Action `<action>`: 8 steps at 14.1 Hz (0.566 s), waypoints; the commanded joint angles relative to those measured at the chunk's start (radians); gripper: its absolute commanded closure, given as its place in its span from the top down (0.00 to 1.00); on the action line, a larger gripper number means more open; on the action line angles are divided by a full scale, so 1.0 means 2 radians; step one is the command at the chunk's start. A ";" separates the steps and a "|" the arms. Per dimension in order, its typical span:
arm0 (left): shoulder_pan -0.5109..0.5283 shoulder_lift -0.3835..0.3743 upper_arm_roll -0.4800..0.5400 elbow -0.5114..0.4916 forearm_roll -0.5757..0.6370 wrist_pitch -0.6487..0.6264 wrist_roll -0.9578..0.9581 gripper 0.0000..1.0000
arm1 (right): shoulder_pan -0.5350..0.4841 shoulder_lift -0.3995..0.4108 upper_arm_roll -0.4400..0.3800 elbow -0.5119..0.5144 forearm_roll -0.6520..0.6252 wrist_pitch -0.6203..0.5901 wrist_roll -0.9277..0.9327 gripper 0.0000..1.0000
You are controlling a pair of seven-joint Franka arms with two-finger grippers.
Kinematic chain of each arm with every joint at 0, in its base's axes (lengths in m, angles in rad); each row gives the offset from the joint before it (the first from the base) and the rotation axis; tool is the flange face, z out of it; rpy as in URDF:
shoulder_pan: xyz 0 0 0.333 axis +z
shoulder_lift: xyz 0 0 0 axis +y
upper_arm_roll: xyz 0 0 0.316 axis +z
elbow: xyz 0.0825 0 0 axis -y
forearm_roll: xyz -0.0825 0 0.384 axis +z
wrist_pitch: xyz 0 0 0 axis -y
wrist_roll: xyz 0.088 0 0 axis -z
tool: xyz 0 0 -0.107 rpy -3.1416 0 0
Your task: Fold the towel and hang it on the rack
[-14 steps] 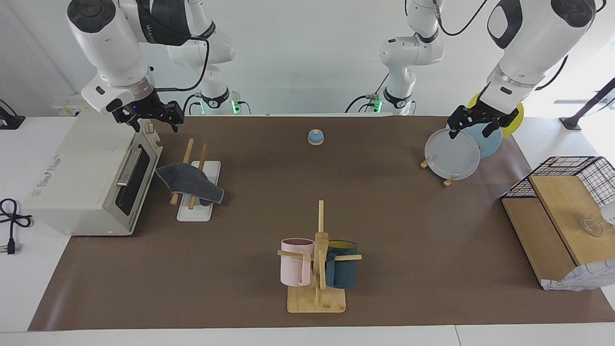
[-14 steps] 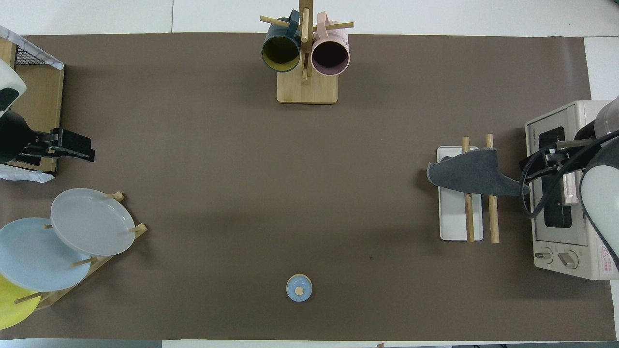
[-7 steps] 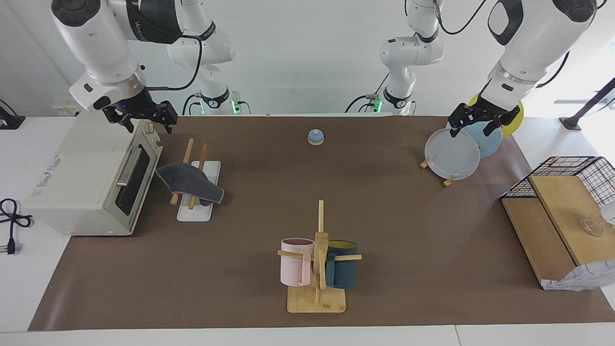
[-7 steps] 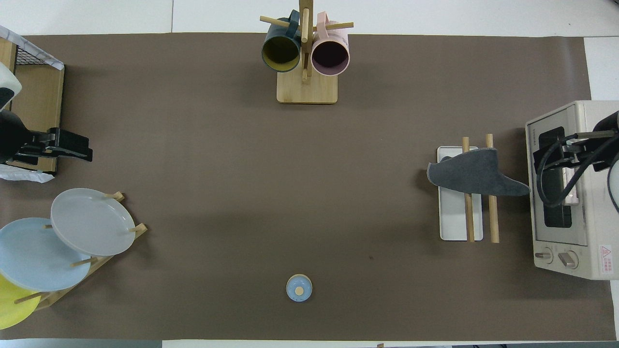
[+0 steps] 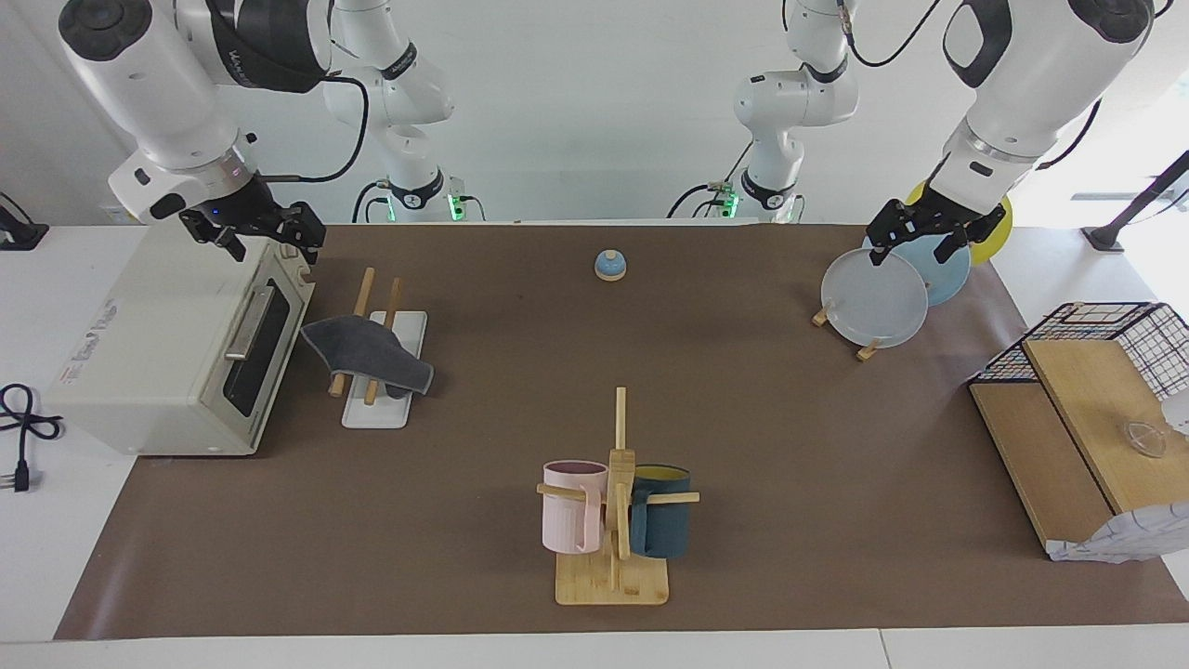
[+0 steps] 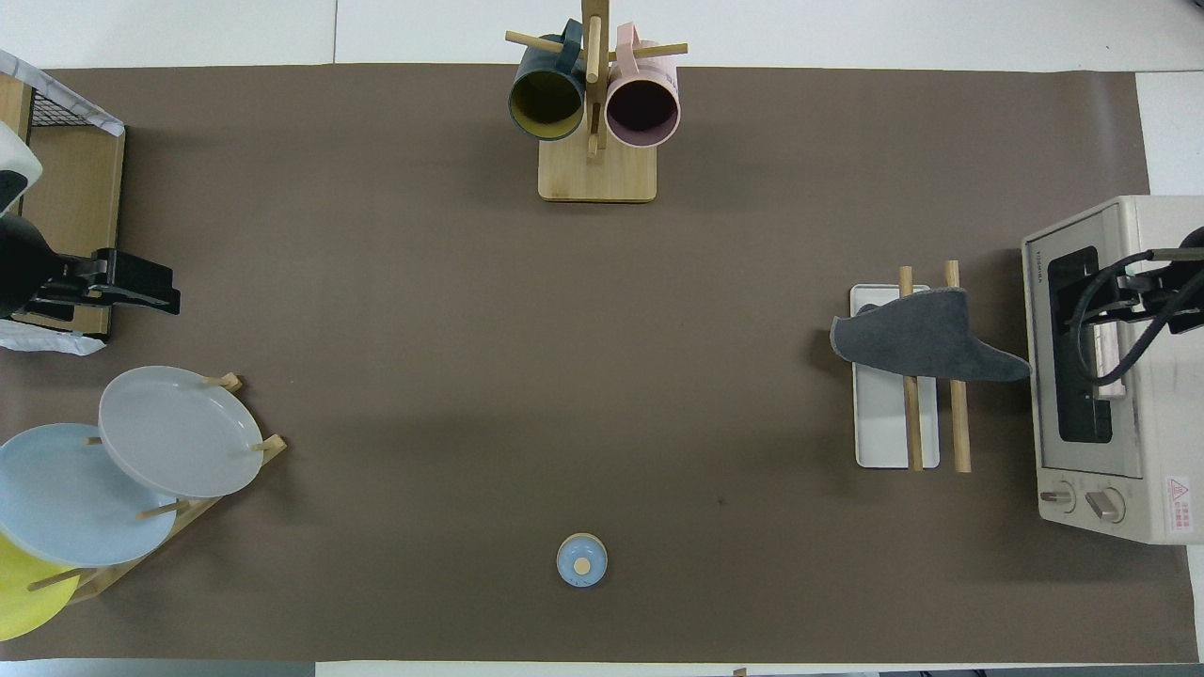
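The towel (image 5: pixel 369 357) hangs across the two wooden rods of the rack (image 5: pixel 381 411), dark grey face up, folded, with one corner drooping toward the oven. It also shows in the overhead view (image 6: pixel 917 340) on the rack (image 6: pixel 879 437). My right gripper (image 5: pixel 267 243) is open and empty, raised over the top front edge of the toaster oven, apart from the towel; the overhead view shows it (image 6: pixel 1115 291) over the oven door. My left gripper (image 5: pixel 912 251) is open and empty, and waits over the plate stand at the left arm's end (image 6: pixel 141 287).
A toaster oven (image 5: pixel 167 344) stands beside the rack at the right arm's end. A bamboo mug stand (image 5: pixel 613 576) with two mugs stands farthest from the robots. A plate stand with plates (image 5: pixel 878 297), a blue bell (image 5: pixel 609 266) and a wire basket (image 5: pixel 1143 334) are also on the table.
My right gripper has drawn away from the towel and rack, moving level a little over the oven toward the right arm's end. The towel stays on the rods. The left gripper barely moved.
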 commanded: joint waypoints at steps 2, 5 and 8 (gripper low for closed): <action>-0.005 -0.007 0.005 -0.004 0.005 -0.001 0.003 1.00 | -0.007 0.004 0.006 0.017 0.008 -0.002 -0.010 1.00; -0.005 -0.007 0.004 -0.004 0.005 -0.001 0.003 1.00 | -0.012 0.004 0.004 0.018 0.021 0.000 -0.009 1.00; -0.005 -0.007 0.005 -0.004 0.005 -0.001 0.003 1.00 | -0.014 0.004 0.001 0.016 0.022 0.000 -0.010 1.00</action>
